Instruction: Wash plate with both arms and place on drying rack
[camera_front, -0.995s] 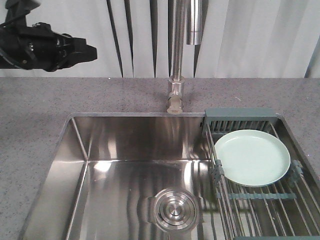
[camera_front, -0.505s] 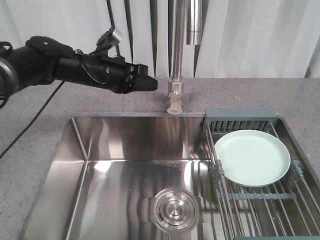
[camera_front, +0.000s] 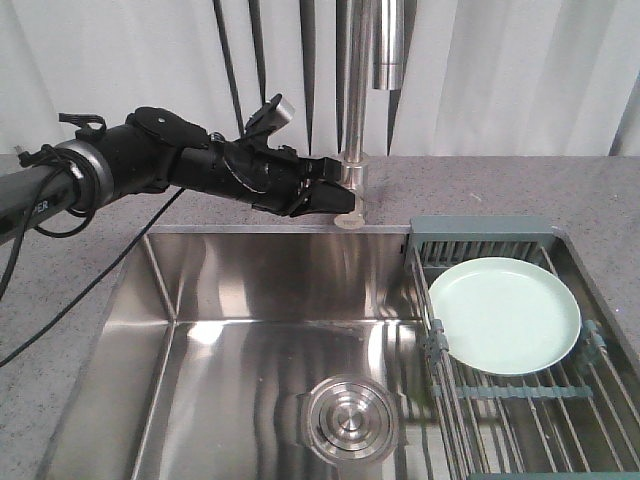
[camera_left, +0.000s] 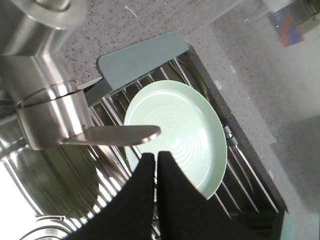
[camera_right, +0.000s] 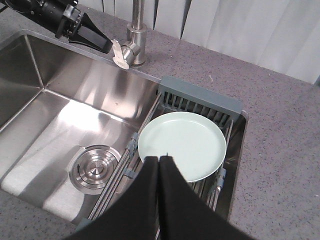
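Speckled grey stone is forming the surface (camera_front: 120, 205) around a steel sink basin (camera_front: 250, 330), with pale pleated curtains (camera_front: 520, 70) hanging behind.

Left to right in the front view: the left arm (camera_front: 150, 165) is reaching in from the left edge, trailing black cables across the surface. Its fingers (camera_front: 340, 196) are lying pressed together, with no gap showing between them in the left wrist view (camera_left: 155, 165), and they are gripping nothing. Their tips are sitting just beside the base of the faucet (camera_front: 352, 110), whose flat lever handle (camera_left: 117, 135) is projecting just ahead of the fingertips in the left wrist view. Below the fingers, the round drain cover (camera_front: 350, 418) is resting on the basin floor.

To the right of the fingers, the drying rack (camera_front: 480, 240) is spanning the right end of the basin. The plate (camera_front: 505, 315) is lying face up on the rack's wire bars, near its grey-blue end frame, well apart from the left fingers.

In the right wrist view, the right fingers (camera_right: 159, 167) are likewise closed on each other and empty, hovering over the near rim of the plate (camera_right: 182, 145); they are not touching it.
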